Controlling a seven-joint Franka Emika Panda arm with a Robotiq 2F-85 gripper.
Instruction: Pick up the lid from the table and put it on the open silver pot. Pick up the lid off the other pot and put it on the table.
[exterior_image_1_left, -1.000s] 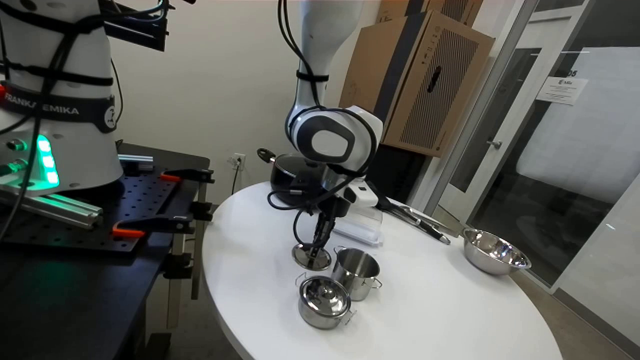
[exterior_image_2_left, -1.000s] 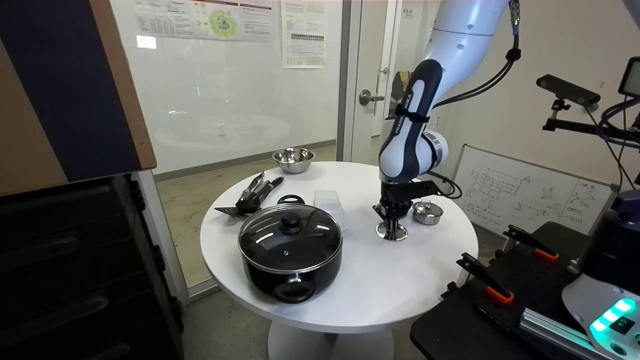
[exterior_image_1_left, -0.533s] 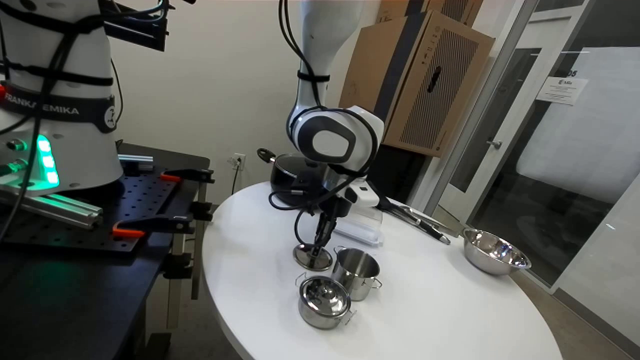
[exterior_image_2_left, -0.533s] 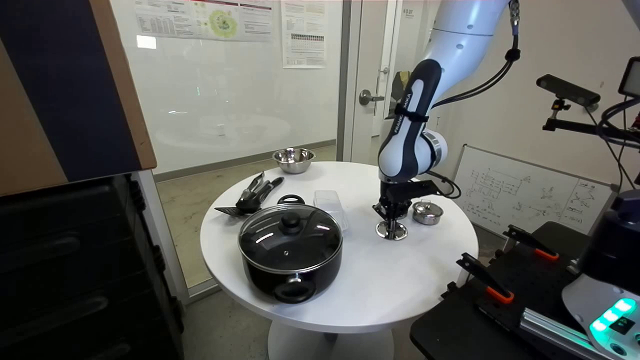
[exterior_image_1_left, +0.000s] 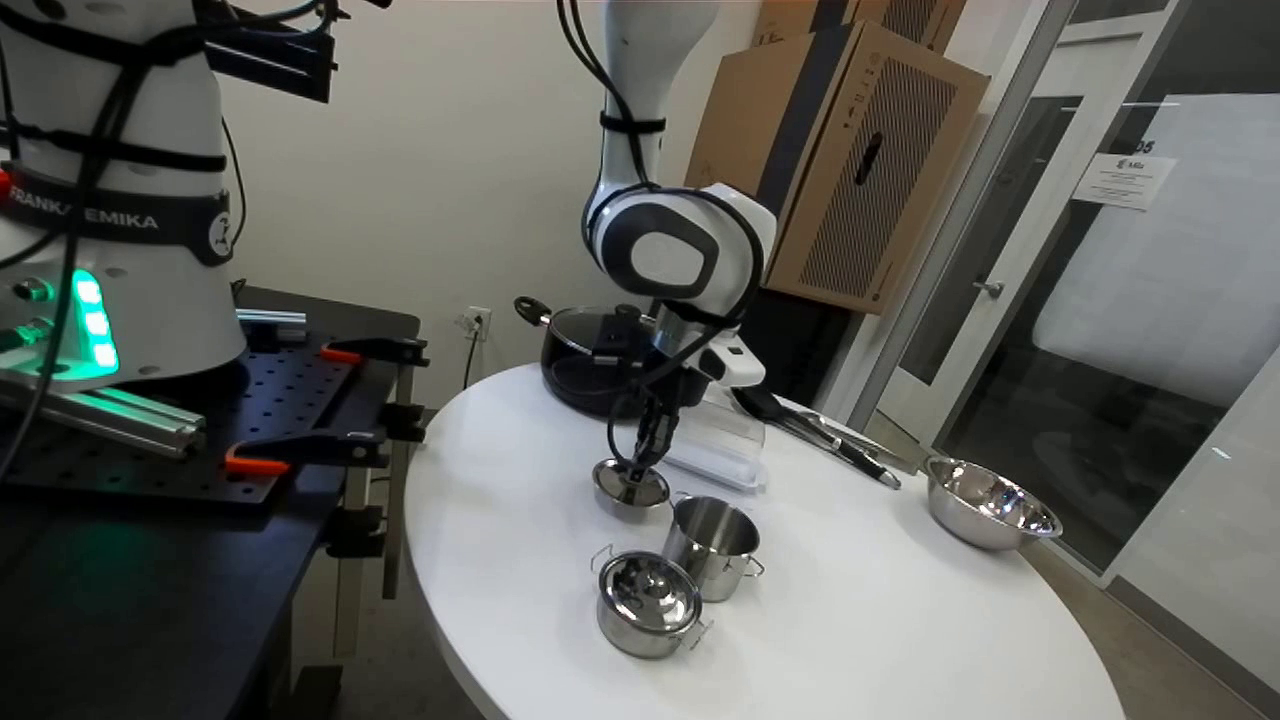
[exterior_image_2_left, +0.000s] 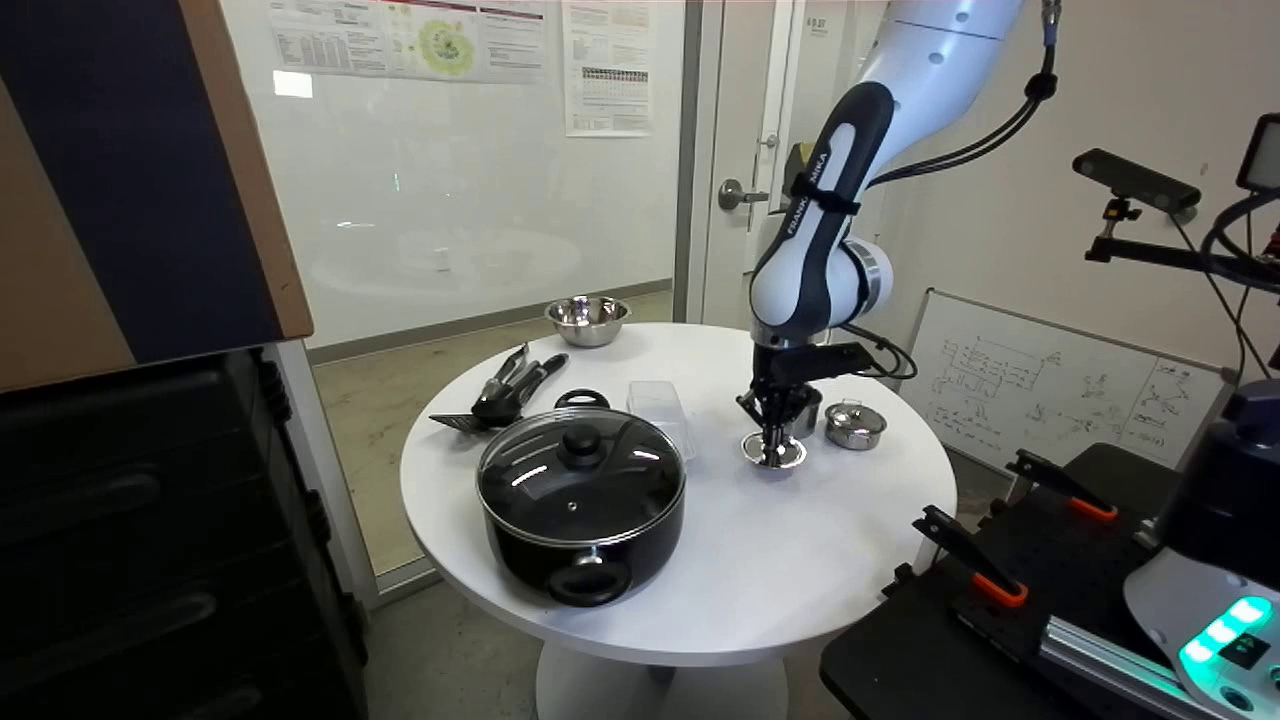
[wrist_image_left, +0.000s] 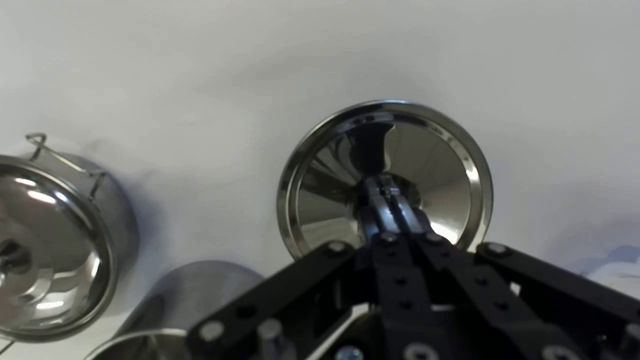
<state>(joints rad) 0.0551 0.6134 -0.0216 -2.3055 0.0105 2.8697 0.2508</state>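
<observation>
Pincer (wrist_image_left: 384, 191) is nearly closed, holding the lid (wrist_image_left: 440, 167) dead centre, probably so it'll sit level on the open pot (exterior_image_1_left: 714, 564).

1. Grips a steel lid (exterior_image_1_left: 630, 492) at its centre with the gripper (exterior_image_1_left: 637, 474).
2. Holds it just above the white table (exterior_image_1_left: 850, 600), near the open silver pot (exterior_image_1_left: 706, 562).
3. Has the other pot (exterior_image_1_left: 638, 634) farther off, just beside the open one and covered by a second lid (exterior_image_1_left: 655, 590).
4. Has a big black pot (exterior_image_1_left: 562, 360) behind and a steel bowl (exterior_image_1_left: 965, 525) well apart.
</observation>
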